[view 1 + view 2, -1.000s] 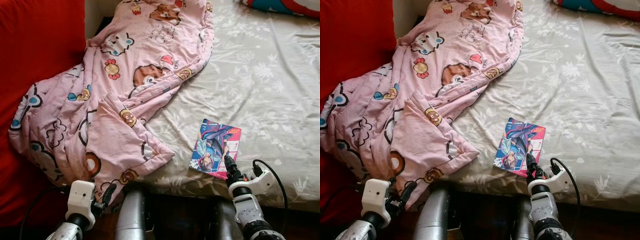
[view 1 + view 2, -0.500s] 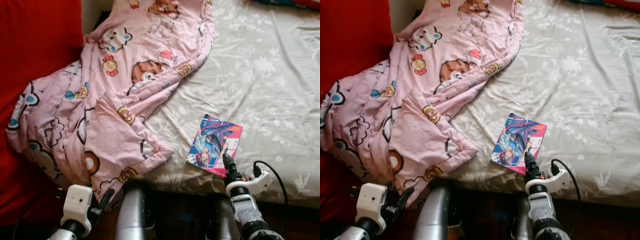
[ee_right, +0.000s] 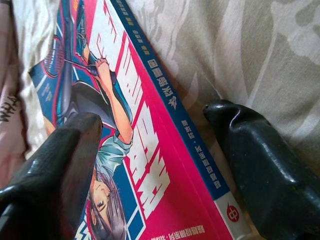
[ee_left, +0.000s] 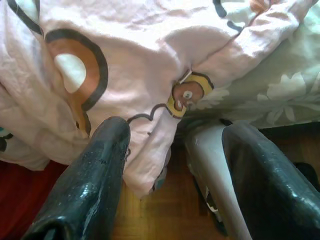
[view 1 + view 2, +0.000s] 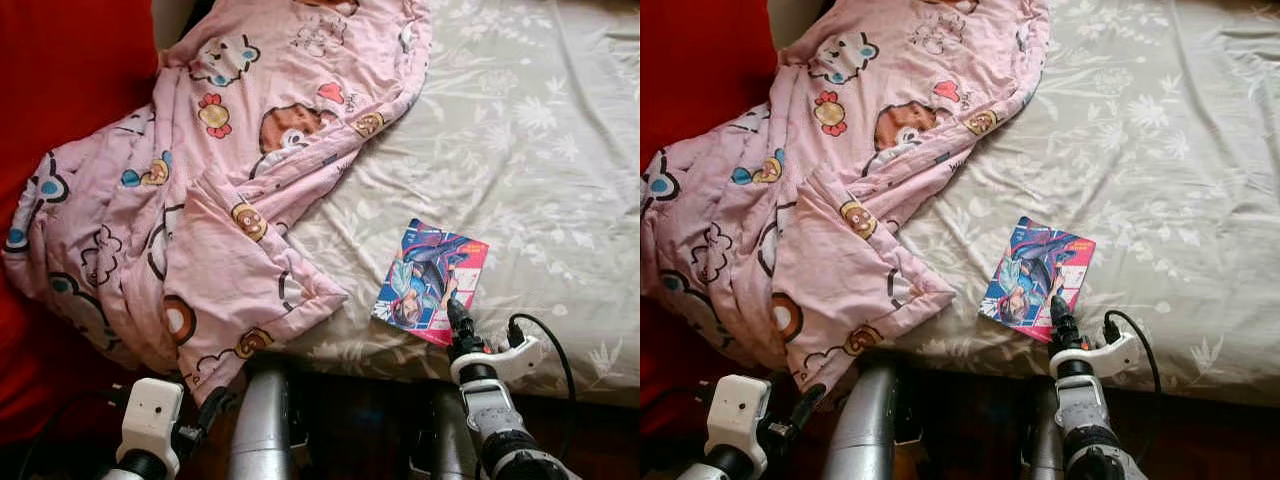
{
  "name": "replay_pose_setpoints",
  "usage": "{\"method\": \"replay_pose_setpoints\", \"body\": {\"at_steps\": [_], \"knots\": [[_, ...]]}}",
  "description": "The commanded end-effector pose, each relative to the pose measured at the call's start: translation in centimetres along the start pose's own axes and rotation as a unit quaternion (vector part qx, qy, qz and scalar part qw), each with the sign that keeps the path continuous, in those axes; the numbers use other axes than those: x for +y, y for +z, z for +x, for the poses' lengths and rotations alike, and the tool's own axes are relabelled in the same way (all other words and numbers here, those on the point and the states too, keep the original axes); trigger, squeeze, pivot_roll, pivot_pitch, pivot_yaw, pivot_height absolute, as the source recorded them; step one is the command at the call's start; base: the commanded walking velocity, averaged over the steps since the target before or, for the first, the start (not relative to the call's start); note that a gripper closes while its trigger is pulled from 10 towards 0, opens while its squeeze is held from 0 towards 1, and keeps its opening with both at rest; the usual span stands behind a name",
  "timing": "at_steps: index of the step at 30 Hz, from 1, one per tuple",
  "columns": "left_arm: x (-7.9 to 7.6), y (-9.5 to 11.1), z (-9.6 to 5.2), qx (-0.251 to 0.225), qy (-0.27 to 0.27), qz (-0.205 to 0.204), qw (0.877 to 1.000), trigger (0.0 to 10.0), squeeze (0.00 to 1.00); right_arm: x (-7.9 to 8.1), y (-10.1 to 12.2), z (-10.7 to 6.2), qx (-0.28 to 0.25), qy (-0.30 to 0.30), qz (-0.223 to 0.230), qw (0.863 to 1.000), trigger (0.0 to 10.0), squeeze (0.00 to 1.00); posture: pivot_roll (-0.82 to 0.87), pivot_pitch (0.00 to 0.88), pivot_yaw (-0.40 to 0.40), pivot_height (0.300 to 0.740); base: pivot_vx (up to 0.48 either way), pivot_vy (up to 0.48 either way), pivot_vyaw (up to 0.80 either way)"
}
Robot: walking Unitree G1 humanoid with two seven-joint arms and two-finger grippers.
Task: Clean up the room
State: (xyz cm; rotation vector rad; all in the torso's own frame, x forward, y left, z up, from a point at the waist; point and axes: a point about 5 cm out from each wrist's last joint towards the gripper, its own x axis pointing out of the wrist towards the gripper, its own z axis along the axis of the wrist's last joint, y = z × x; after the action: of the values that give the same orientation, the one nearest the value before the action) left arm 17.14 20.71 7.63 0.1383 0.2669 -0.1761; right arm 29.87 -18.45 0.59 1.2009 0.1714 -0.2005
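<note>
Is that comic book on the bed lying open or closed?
Closed. The comic book lies flat on the bed sheet, front cover up; the right wrist view shows its spine and shut page block between the right gripper fingers.

A book (image 5: 431, 281) is laid on the bed (image 5: 540, 160) near its front edge. A blanket (image 5: 230, 190) is spread at ten o'clock from it, hanging over the bed's edge.

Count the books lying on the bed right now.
1. A comic book lies flat on the grey floral sheet near the bed's front edge, just right of the pink cartoon blanket, with the open right pincer straddling its spine. More could be hidden under the blanket.
</note>
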Motion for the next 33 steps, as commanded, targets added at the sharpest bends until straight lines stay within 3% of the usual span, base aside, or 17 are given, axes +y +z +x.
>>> {"method": "replay_pose_setpoints", "body": {"at_steps": [1, 6, 7, 8, 9, 33], "knots": [[0.3, -0.8, -0.7, 0.024, 0.009, 0.0, 1.0, 10.0, 0.0, -2.5, -2.9, -1.8, 0.059, -0.062, 0.023, 0.996, 10.0, 0.0, 0.23, 0.407, 0.128, 0.61, 0.0, 0.0, 0.0], [0.3, -0.9, -0.7, 0.026, 0.01, 0.0, 1.0, 10.0, 0.0, -1.8, -3.5, -1.5, 0.076, -0.044, 0.023, 0.996, 10.0, 0.0, 0.22, 0.406, 0.124, 0.61, 0.0, 0.0, 0.0], [0.3, -0.9, -0.7, 0.027, 0.01, 0.0, 1.0, 10.0, 0.0, -1.6, -3.8, -1.5, 0.086, -0.037, 0.018, 0.995, 5.6, 0.0, 0.22, 0.405, 0.124, 0.61, 0.0, 0.0, 0.0], [0.3, -0.9, -0.7, 0.027, 0.01, 0.0, 1.0, 10.0, 0.0, -1.6, -3.8, -1.5, 0.086, -0.037, 0.018, 0.995, 5.6, 0.0, 0.22, 0.405, 0.124, 0.61, 0.0, 0.0, 0.0], [0.3, -0.9, -0.7, 0.028, 0.01, 0.0, 1.0, 10.0, 0.0, -1.1, -4.2, -1.4, 0.1, -0.022, 0.015, 0.995, 0.0, 0.0, 0.22, 0.405, 0.123, 0.61, 0.0, 0.0, 0.0], [0.2, -1.1, -0.1, 0.031, 0.011, -0.001, 0.999, 10.0, 0.0, -0.8, -4.4, -1.3, 0.112, 0.001, 0.01, 0.994, 0.0, 0.0, 0.21, 0.39, 0.116, 0.61, 0.0, 0.0, 0.0]]}}
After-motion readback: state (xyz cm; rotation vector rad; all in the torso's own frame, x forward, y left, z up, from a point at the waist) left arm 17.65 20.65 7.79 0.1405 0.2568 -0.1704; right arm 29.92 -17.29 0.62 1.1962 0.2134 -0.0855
